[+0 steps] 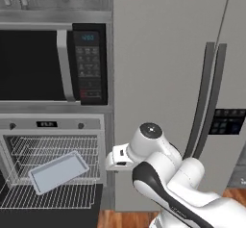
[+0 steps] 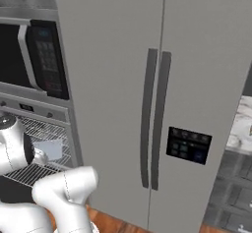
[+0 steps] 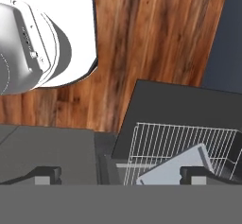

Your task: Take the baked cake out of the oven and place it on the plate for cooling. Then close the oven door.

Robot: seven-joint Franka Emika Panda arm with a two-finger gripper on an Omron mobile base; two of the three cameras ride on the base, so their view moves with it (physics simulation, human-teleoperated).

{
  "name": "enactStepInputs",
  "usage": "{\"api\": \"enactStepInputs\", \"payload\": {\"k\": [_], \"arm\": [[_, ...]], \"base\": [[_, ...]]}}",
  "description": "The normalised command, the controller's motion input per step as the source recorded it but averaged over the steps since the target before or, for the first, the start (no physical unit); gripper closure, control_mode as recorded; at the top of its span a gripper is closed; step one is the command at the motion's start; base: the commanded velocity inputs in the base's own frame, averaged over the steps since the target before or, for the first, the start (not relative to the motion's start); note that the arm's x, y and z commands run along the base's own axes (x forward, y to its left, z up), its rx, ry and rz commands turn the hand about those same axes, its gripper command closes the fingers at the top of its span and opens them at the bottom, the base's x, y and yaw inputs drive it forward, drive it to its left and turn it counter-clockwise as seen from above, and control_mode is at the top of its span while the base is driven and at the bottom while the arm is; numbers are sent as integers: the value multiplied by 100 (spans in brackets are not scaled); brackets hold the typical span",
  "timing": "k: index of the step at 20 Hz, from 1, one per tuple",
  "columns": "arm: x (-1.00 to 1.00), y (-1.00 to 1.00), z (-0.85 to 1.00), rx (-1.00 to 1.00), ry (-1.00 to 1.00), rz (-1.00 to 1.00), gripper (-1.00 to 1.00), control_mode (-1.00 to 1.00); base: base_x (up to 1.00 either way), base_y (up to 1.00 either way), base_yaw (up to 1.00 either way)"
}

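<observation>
The oven [image 1: 53,124] stands open, with its dark oven door [image 1: 48,218] folded down flat; the door's dark panel [image 3: 165,109] also lies below my hand. A wire rack [image 1: 48,198] is slid out over the door. A flat grey-blue tray [image 1: 58,171] lies skewed on the rack, also seen as the tray [image 2: 49,149] and the tray [image 3: 182,164]. The cake and the plate are out of view. My gripper [image 3: 120,175] hangs open above the door's right edge with nothing between its fingertips [image 3: 47,173]; the right tip sits over the tray's corner.
A black-windowed microwave [image 1: 48,63] with a keypad sits above the oven. A tall grey fridge [image 1: 168,78] with dark vertical handles stands close on the right. Wooden floor [image 3: 142,38] lies beneath. My arm's elbow [image 1: 153,174] is bent in front of the fridge.
</observation>
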Motion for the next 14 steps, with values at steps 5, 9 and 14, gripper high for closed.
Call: {"api": "enactStepInputs", "payload": {"k": [5, 9, 14], "arm": [[0, 0, 0, 0, 0, 0, -100, 100], [0, 0, 0, 0, 0, 0, -100, 100], [0, 0, 0, 0, 0, 0, -100, 100]], "base": [[2, 46, 1], [5, 44, 4], [-12, 36, 2]]}}
